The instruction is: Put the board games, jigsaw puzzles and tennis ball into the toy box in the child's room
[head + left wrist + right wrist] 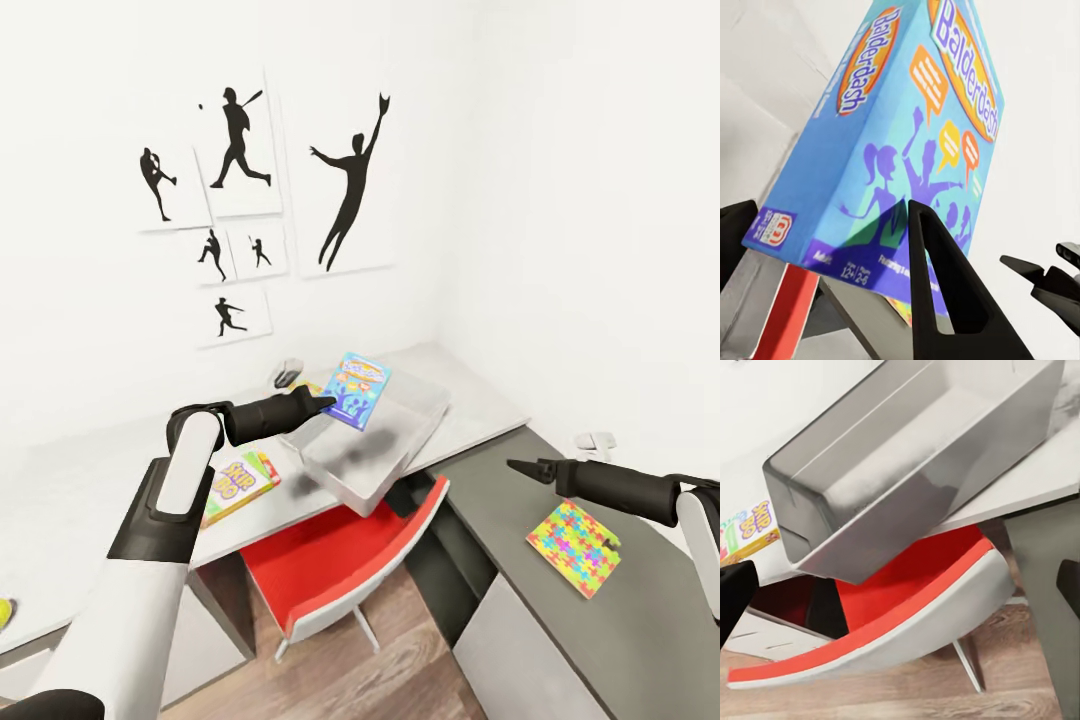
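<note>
A: Blue board game [358, 390] is seen at frame centre, held tilted above the grey toy box [375, 445] on the table [60, 490]. Judged light, stiff and smooth-faced; best taken at a short edge.

B: Left gripper [322, 402] is closed on that box's lower edge, one finger [945, 292] laid across the printed face.

A: And the right gripper [520, 467]?

B: Empty, at centre right above the dark desk [600, 640]. Its fingers are parted. A puzzle [574, 548] lies just below it; a second game [238, 485] lies at lower left.
</note>
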